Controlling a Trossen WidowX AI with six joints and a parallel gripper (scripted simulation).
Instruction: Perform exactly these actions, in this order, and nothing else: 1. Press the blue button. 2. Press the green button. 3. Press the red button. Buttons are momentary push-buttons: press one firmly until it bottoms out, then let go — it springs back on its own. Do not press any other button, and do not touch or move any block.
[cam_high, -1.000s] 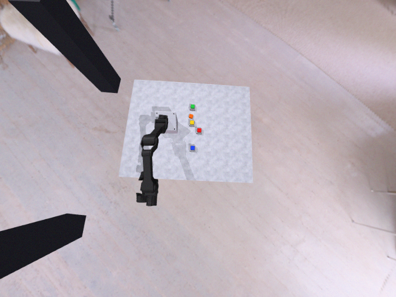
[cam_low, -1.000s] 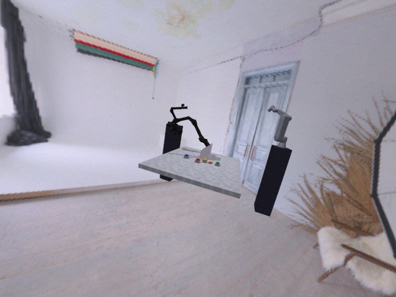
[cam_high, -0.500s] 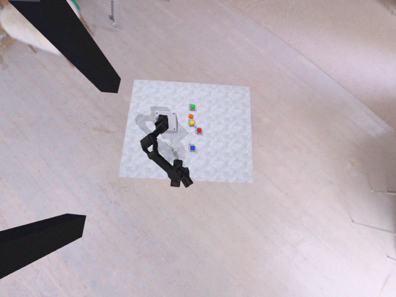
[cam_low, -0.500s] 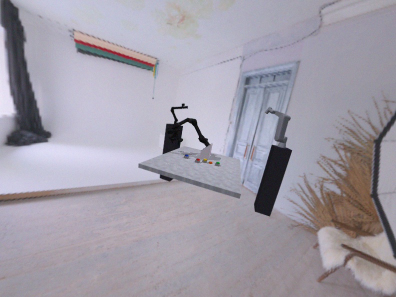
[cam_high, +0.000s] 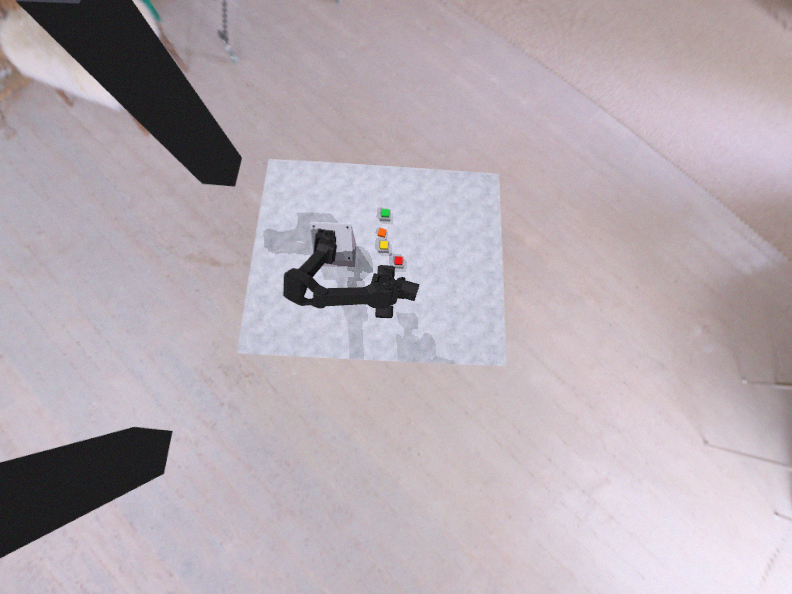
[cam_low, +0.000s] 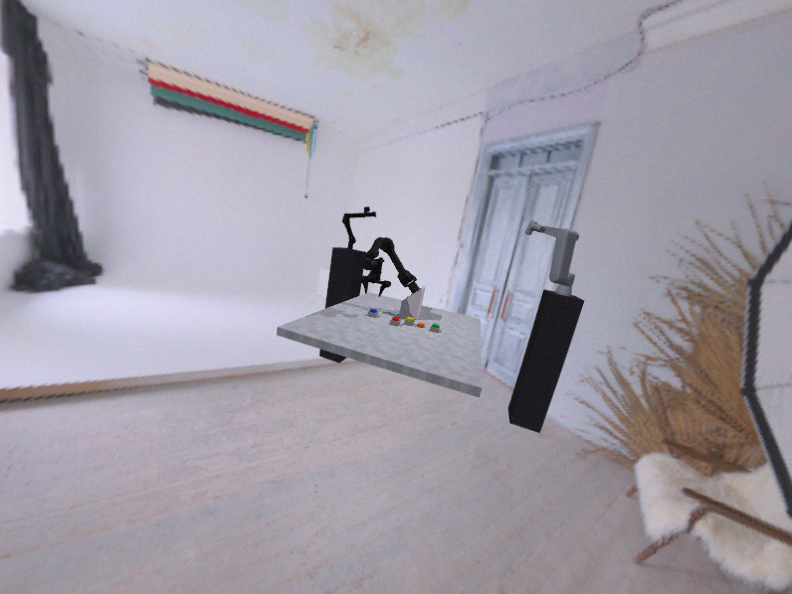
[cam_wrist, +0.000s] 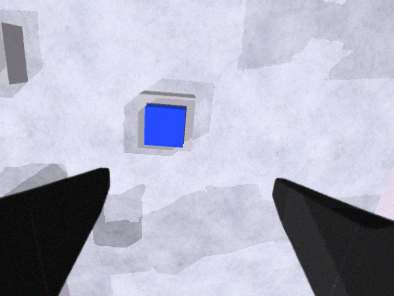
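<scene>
The blue button stands up on its grey base. In the wrist view it lies ahead of the fingertips, left of the middle; in the top view the arm hides it. My gripper is open and empty, with its fingers pointing down, above the table near the blue button. The green button is at the far end of the row from the blue one. The blue button is the nearest of the row to the gripper.
A yellow button and an orange block lie between red and green. A grey base plate stands beside the arm's foot on the pale table. Black pedestals stand beyond the table.
</scene>
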